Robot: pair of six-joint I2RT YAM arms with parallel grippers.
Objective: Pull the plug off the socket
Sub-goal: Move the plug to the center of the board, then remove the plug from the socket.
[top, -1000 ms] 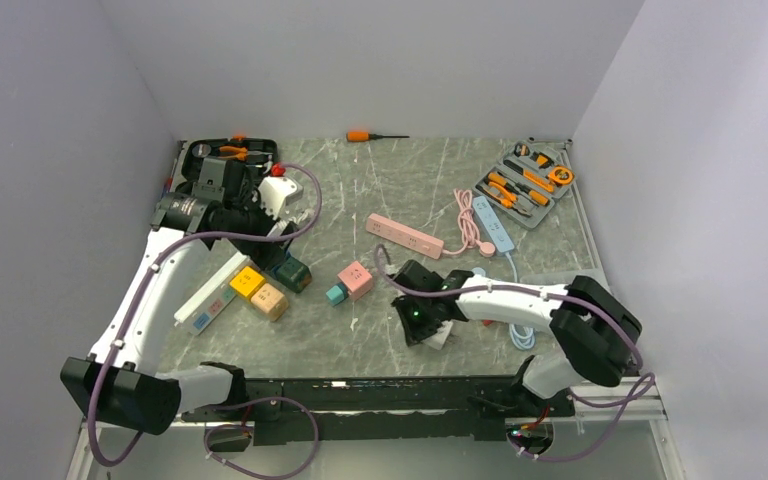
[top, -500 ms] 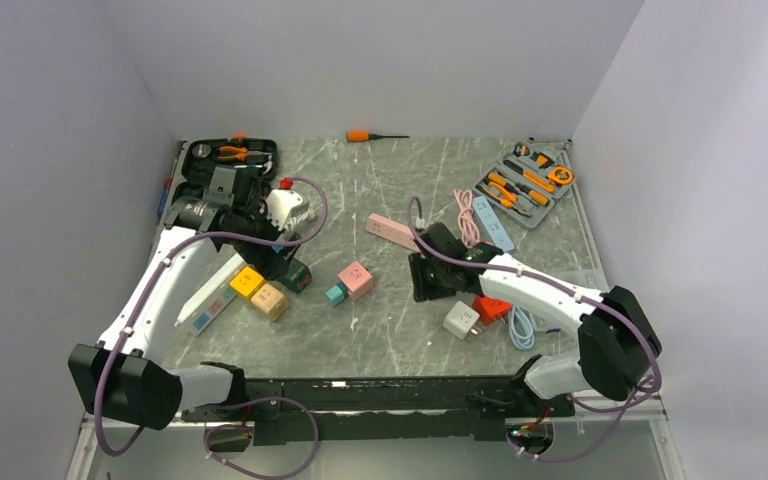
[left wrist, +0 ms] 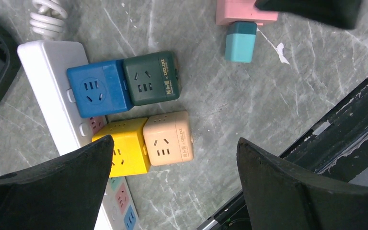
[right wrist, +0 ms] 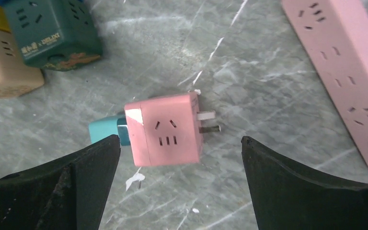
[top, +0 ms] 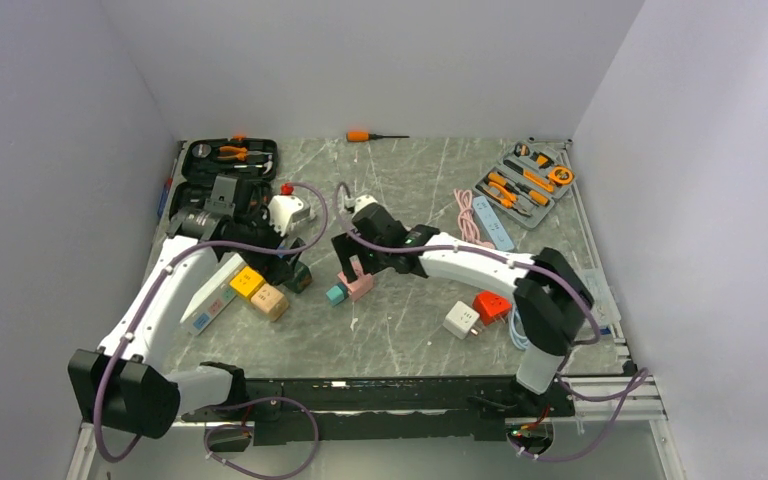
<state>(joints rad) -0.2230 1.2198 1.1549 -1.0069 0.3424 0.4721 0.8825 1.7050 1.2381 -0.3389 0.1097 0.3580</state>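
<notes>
— Over the table (top: 410,335), why does the right arm (top: 480,262) stretch so far toward 9 o'clock?
— The socket lies there, just off the middle; the reach puts the right gripper (right wrist: 178,140) straight above the pink cube socket (right wrist: 165,129), jaws spread wide and gripping nothing; one finger stands off the cube's 9 o'clock side, the other off its 3 o'clock side, neither touching.
— And the left gripper (left wrist: 175,141)?
— Equally wide and empty; it hovers above the white power strip (left wrist: 48,86) and the block of four coloured cubes (left wrist: 151,77) plugged onto it; I'd judge it is simply parked near the work.
— Where is the thing to be pulled?
— The teal plug (right wrist: 104,130) sits seated in the pink cube's 9 o'clock face, as the right wrist sees it; the cube lies loose on the table, its own bare prongs (right wrist: 207,122) pointing to 3 o'clock, plugged into nothing.
— Does the straddle suit the job?
— Partly, I think; the jaws would close along the plug's own line, squeezing it in rather than drawing it out; a loose cube would also slide with the plug, so one gripper probably has to pin the cube while the other pulls.
</notes>
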